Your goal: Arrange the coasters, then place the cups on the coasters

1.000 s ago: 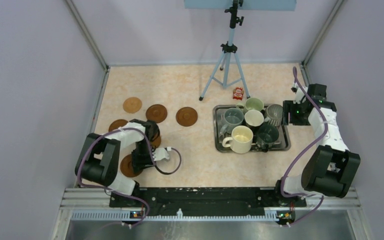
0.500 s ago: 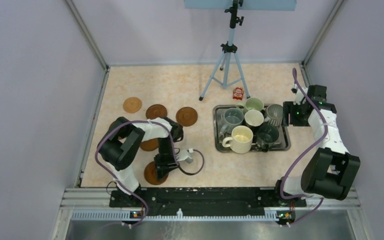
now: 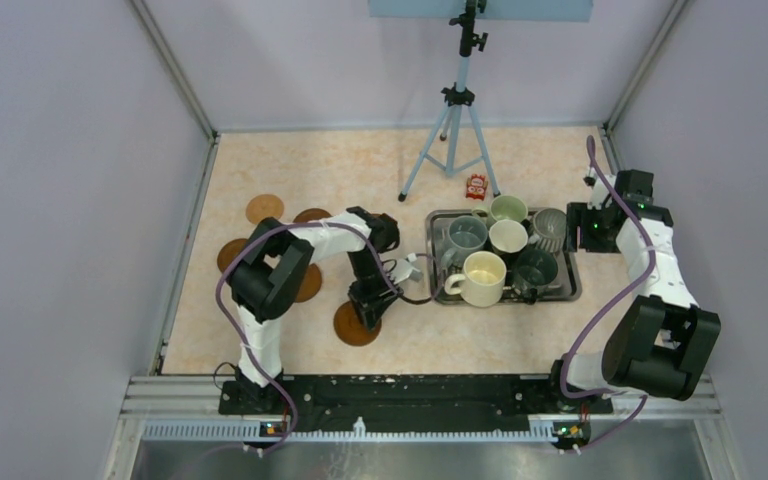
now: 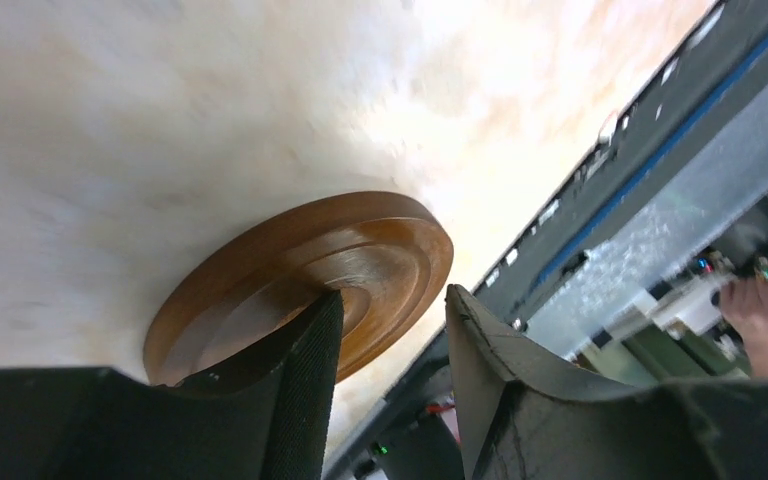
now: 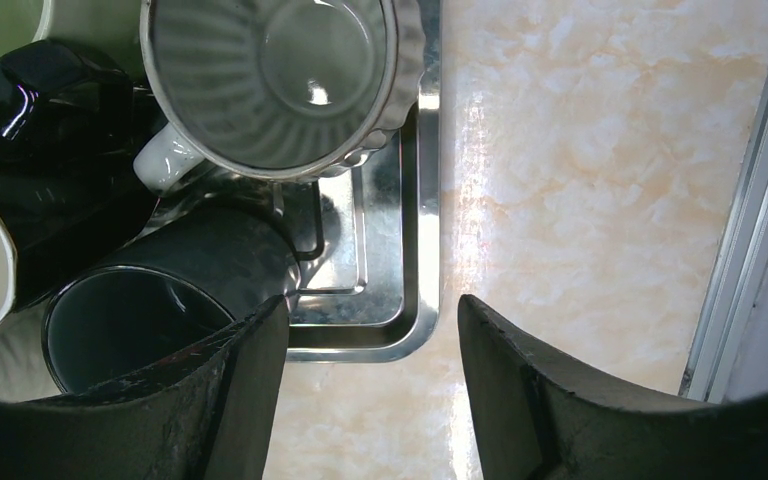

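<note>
Near the middle of the table [image 3: 440,345], just left of the steel tray's [image 3: 505,300] near-left corner, the left gripper [image 3: 368,303] has its jaws partway closed on the rim of a reddish-brown coaster [image 3: 352,328]. In the wrist view one ribbed finger [image 4: 300,400] lies over the disc's face and the disc's edge meets the other finger. Whether the disc already rests on the surface cannot be told. To do this step well, I would bring the coaster down flat before letting go. It should sit well clear of the tray and far enough from the other coasters [image 3: 265,208] at the far left that a mug and its handle fit on it. The jaws should then open fully and lift straight up, so the finger does not drag the disc askew. The right gripper [image 5: 370,305] hangs about half open over the tray's right rim with nothing between its jaws. The mugs [image 3: 482,272] all stand crowded in the tray. A second ago the left gripper and this coaster were at the near left of the table, close to the arm's base. Half a second ago they were partway across, and now they are beside the tray. The outstretched left arm now hides the coaster that showed at the far middle. The right arm, tray and mugs are unchanged.
</note>
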`<state>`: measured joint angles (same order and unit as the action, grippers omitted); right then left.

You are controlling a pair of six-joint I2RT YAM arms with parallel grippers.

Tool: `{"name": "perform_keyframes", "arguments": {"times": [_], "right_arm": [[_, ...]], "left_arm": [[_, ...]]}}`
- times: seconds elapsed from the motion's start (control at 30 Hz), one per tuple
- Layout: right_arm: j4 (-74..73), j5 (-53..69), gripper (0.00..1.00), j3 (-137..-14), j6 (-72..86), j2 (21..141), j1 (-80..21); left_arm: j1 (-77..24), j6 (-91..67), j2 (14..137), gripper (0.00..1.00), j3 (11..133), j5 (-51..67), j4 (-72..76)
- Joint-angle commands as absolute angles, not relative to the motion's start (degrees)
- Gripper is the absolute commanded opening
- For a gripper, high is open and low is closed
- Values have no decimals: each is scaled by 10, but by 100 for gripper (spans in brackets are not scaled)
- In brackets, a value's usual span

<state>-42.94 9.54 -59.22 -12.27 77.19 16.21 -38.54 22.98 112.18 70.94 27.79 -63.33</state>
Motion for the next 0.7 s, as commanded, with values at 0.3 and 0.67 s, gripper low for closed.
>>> {"name": "perform_keyframes", "arguments": {"times": [0.3, 0.67], "right_arm": [[-420, 97, 62, -607, -112, 764, 167], [-418, 93, 62, -616, -113, 775, 167]], "left_arm": [[-352, 249, 1207, 52, 844, 207, -342], [-351, 300, 1149, 52, 764, 219, -388]]}}
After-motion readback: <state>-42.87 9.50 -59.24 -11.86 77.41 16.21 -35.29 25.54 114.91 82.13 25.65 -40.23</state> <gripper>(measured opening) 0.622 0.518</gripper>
